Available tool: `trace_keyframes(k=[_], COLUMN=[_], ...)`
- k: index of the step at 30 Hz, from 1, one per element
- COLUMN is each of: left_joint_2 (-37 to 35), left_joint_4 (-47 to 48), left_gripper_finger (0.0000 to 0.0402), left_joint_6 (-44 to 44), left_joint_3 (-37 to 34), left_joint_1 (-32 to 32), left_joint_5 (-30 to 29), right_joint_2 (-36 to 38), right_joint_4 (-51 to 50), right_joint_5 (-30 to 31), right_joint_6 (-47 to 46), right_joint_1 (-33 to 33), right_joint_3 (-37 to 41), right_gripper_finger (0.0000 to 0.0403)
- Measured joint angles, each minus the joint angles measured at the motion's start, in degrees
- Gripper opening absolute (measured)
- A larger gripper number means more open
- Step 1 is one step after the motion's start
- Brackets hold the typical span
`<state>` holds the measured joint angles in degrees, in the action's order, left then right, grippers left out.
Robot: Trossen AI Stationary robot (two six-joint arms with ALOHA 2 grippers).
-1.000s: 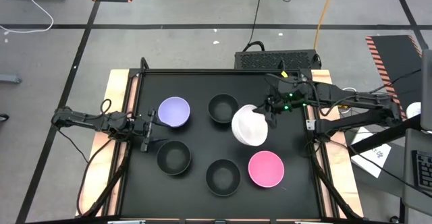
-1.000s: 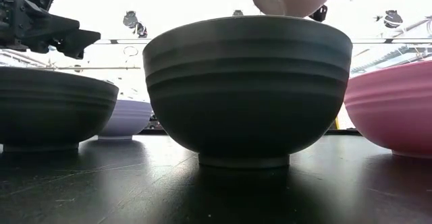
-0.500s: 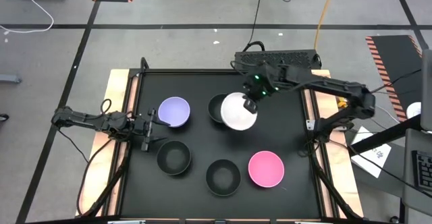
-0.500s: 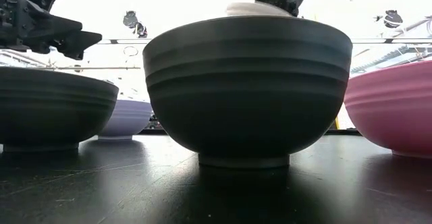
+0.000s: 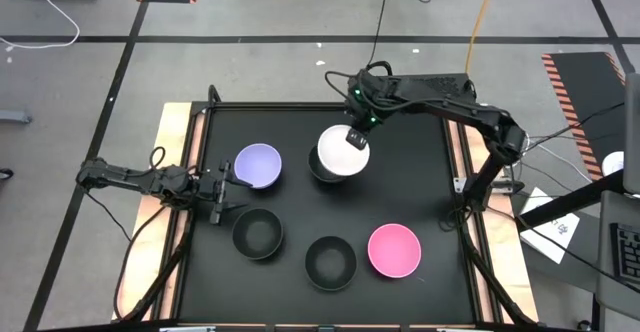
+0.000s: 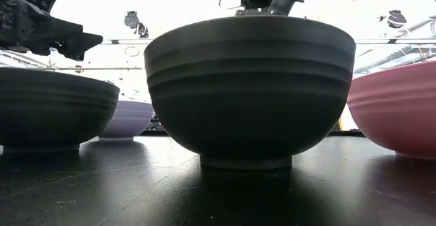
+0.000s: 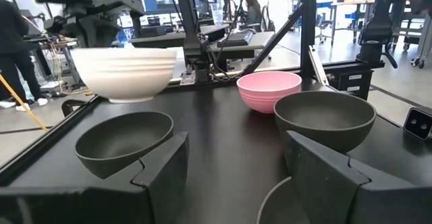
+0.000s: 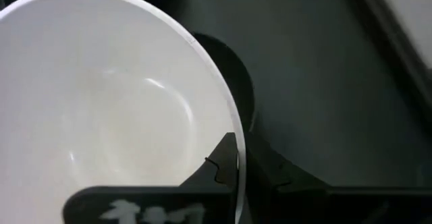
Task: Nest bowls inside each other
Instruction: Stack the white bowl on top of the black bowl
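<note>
My right gripper [image 5: 355, 137] is shut on the white bowl [image 5: 341, 152] and holds it over the far black bowl [image 5: 318, 169], which shows under it in the right wrist view [image 8: 233, 69]. The left wrist view has the white bowl [image 7: 125, 72] raised above that black bowl [image 7: 125, 140]. On the tabletop stand the lavender bowl [image 5: 258, 165], two more black bowls [image 5: 258, 234] [image 5: 330, 261] and the pink bowl [image 5: 394, 250]. At the table's left side, beside the lavender bowl, my left gripper [image 5: 218, 187] waits open. The near black bowl [image 6: 249, 90] hides the white one in the low view. My right gripper pinches the white bowl's rim [image 8: 236, 140] on the side toward the table's far right, one finger [image 8: 219, 160] inside the bowl and one [image 8: 270, 170] outside. The fingers come from above, pointing down. The bowl is lifted clear, mouth up, roughly level.
The black tabletop has a raised frame edge [image 5: 190, 172] on all sides. Bare tabletop lies at the far right [image 5: 420, 172] and between the bowls. A dark box [image 5: 410, 87] sits beyond the far edge. People and workbenches show in the room behind.
My right gripper has carried the white bowl toward the table's far left, from beside the pink bowl to over the far black bowl. The bowl has stayed in the hold throughout. The left arm has kept still.
</note>
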<state>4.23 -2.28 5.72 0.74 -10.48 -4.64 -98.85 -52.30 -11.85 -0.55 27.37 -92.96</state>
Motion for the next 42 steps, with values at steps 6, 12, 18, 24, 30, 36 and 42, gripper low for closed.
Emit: trace_keyframes(k=[6, 12, 18, 24, 30, 36, 42], left_joint_2=[0.0, 0.0, 0.0, 0.0, 0.0, 0.0, 0.0], left_joint_4=[0.5, 0.5, 0.6, 0.6, 0.6, 0.7, 0.8], left_gripper_finger=[0.0246, 0.0246, 0.0246, 0.0246, 0.0246, 0.0246, 0.0246], left_joint_6=[0.5, 0.6, 0.6, 0.5, 0.6, 0.8, 0.8], left_joint_3=[0.0, 0.0, 0.0, 0.0, 0.0, 0.0, 0.0], left_joint_1=[0.0, 0.0, 0.0, 0.0, 0.0, 0.0, 0.0], left_joint_5=[0.0, 0.0, 0.0, 0.0, 0.0, 0.0, 0.0], right_joint_2=[-4.2, -7.7, -9.5, -9.9, -9.9, -10.7, -14.9], right_joint_4=[1.2, 1.5, 1.3, 1.1, 2.3, 4.6, 0.1], right_joint_5=[-0.4, -0.4, -0.4, -0.3, -0.3, -0.4, -0.4], right_joint_6=[1.8, 2.8, 4.1, 4.5, 4.7, 5.4, 5.8], right_joint_1=[0.1, -0.1, -0.1, -0.1, -0.1, -0.1, 0.2], right_joint_3=[-1.2, -2.4, -2.5, -2.5, -2.5, -2.5, -5.4], right_gripper_finger=[0.0000, 0.0000, 0.0000, 0.0000, 0.0000, 0.0000, 0.0000])
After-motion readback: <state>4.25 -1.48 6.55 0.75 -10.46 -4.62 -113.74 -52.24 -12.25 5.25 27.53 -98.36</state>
